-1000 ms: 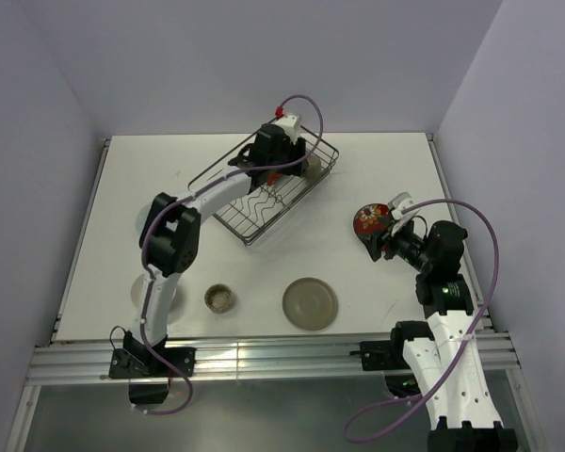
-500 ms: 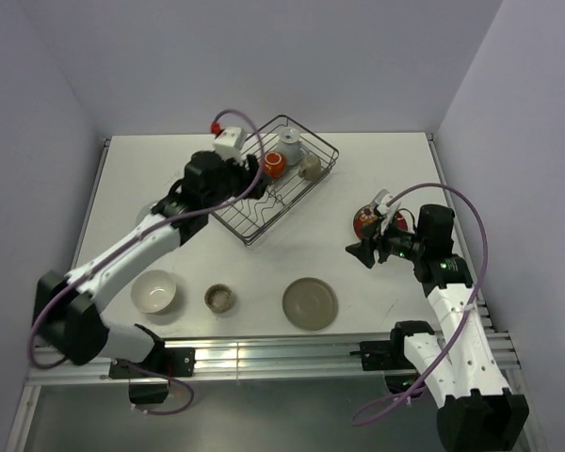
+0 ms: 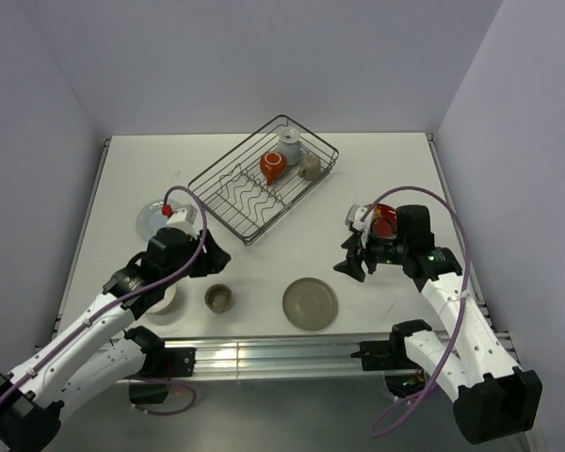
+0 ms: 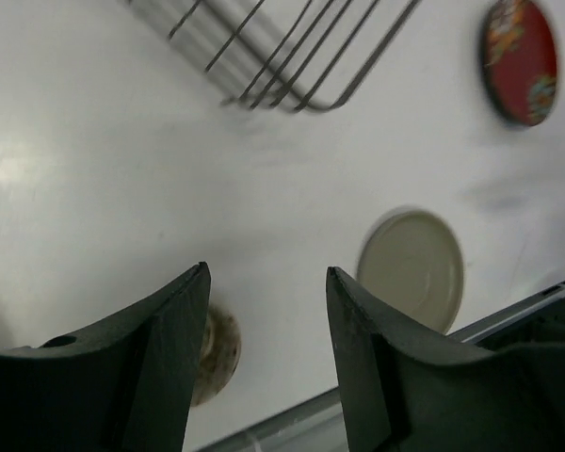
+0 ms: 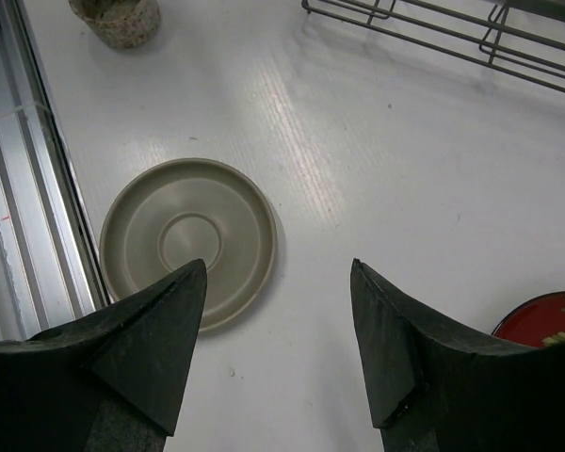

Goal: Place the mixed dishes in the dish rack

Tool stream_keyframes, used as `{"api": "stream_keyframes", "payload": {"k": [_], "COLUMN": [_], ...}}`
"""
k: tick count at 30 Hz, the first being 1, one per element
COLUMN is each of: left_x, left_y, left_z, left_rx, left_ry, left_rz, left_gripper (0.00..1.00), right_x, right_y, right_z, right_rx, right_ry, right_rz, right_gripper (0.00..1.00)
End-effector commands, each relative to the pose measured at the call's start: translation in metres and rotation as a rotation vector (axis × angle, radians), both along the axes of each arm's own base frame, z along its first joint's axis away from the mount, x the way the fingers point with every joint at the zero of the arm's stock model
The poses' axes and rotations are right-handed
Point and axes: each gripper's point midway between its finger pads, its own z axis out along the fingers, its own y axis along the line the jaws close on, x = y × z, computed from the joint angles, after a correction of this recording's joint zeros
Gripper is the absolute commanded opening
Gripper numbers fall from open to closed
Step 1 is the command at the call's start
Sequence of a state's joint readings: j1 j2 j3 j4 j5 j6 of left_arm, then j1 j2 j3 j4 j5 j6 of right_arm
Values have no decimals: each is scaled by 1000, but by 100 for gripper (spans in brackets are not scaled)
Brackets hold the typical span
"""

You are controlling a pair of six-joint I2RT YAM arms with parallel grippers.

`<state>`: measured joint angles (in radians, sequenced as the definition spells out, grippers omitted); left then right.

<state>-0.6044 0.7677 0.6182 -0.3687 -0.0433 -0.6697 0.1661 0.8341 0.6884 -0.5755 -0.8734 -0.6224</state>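
White table (image 3: 377,160) fills the overhead view, closed in by lilac-grey walls (image 3: 264,56). On it the dish rack (image 3: 240,200) sits askew toward the far side. Three pieces stand in the rack's far-right end: an orange-red mug (image 3: 272,166), a pale cup (image 3: 289,147) beyond it and a beige cup (image 3: 310,167) to the mug's right. Left of the rack lies a pale plate (image 3: 151,218), partly behind the left arm. On the near side of the rack lie a small speckled cup (image 3: 219,298) and an olive-grey plate (image 3: 310,303). A red floral plate (image 3: 384,217) shows to the rack's right, partly covered by the right arm. The left gripper (image 3: 215,258) hangs off the rack's near-left corner, the right gripper (image 3: 347,257) off its near-right side.

From the left wrist, the two fingers stand apart with only bare table between them. The rack's corner is at the top, the speckled cup peeps from behind one finger, and both plates lie further on.

From the right wrist, the fingers are likewise spread and empty, above the olive-grey plate. The rack's edge runs along the top and the red plate's rim shows at the lower right.
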Motion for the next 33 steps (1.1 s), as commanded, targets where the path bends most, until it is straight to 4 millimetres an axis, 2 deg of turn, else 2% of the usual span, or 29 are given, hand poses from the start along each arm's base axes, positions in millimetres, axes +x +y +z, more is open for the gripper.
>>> {"api": "stream_keyframes", "payload": {"k": [1, 4, 8, 11, 17, 20, 23, 30, 33], "left_x": [-24, -26, -31, -33, -39, -47, -47, -32, -34], "left_y": [16, 18, 25, 25, 25, 32, 34, 23, 30], "left_z": [-40, -51, -83, -96, -99, -107, -104, -70, -67], "left_rx": [22, 33, 114, 129, 157, 194, 218, 184, 195], "left_ry": [215, 308, 452, 490, 500, 544, 529, 413, 408], "left_rz": [102, 178, 252, 270, 264, 286, 303, 275, 297], "left_gripper": [58, 56, 51, 48, 47, 48, 50, 53, 54], "right_x": [-2, -2, -2, -3, -5, -3, -2, -3, -3], "right_y": [4, 3, 2, 1, 0, 1, 2, 0, 1], "right_z": [4, 2, 3, 1, -5, -4, -4, -9, -10], "right_rx": [-10, -12, -13, -17, -25, -16, -10, -23, -22], "right_ry": [-17, -10, -25, -30, -25, -29, -28, -22, -22], "right_rz": [46, 45, 37, 31, 30, 30, 27, 32, 31], "right_gripper": [70, 70, 70, 70, 70, 70, 70, 70, 70]}}
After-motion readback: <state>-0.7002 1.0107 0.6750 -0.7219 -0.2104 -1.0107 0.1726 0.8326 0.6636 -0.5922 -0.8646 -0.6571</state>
